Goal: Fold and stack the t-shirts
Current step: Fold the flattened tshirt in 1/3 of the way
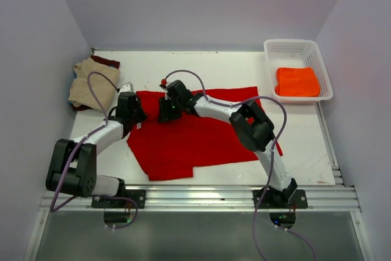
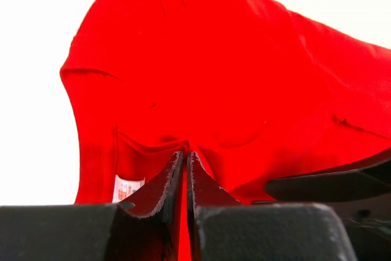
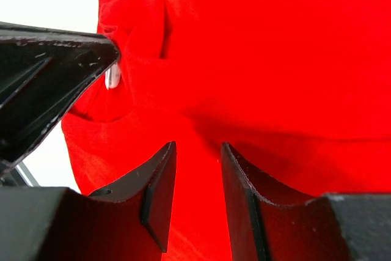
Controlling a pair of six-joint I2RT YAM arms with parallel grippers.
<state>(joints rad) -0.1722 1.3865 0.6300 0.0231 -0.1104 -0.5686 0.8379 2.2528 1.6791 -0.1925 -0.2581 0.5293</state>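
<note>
**A:** Red t-shirt (image 1: pixel 195 139): spread out but wrinkled across the middle of the desk, its hem reaching toward the right side. No fold made yet.

**B:** Grips?

**A:** Left gripper (image 2: pixel 185 158) is clamped tight on a pinch of red cloth just beside the white neck label (image 2: pixel 127 187). Right gripper (image 3: pixel 195 151) is close by, just to the right. Its fingers are parted with cloth under the gap, nothing pinched.

**B:** Why both at the collar end?

**A:** Judgement: two holds along the neckline would let the shirt be lifted and laid straight for the first fold. The right must close first.

**B:** The others?

**A:** Orange t-shirt (image 1: pixel 297 81) lies folded in the white basket (image 1: pixel 293 44) at the far-right corner, likely the start of the stack. Tan t-shirt (image 1: pixel 91 80) is heaped over a dark maroon t-shirt (image 1: pixel 109 61) at the far-left corner, unfolded.
</note>
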